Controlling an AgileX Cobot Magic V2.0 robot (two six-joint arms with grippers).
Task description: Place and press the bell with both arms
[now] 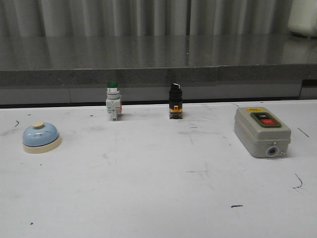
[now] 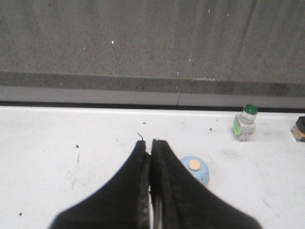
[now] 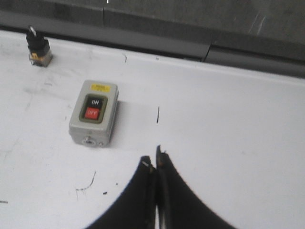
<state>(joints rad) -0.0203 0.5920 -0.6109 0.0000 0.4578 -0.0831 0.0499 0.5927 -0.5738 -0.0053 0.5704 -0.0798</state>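
1. Bell sits upright at the far left of the white table, light-blue dome on its cream base, cream knob on top — nothing touching it.
2. Left gripper hangs above the table with its black fingers pressed together, clenched on nothing; the bell shows just beside them in the left wrist view, partly hidden behind one finger.
3. Right gripper is closed up the same way, fingers meeting at the tips, empty, over bare table near the grey switch box.
4. Along the back edge of the table stand two small parts — a green-capped pushbutton and, further right, a black selector switch, well apart from each other.
5. The grey switch box lies on the right side, its black and red buttons facing up, well apart from the bell.
6. Neither arm shows in the front view.
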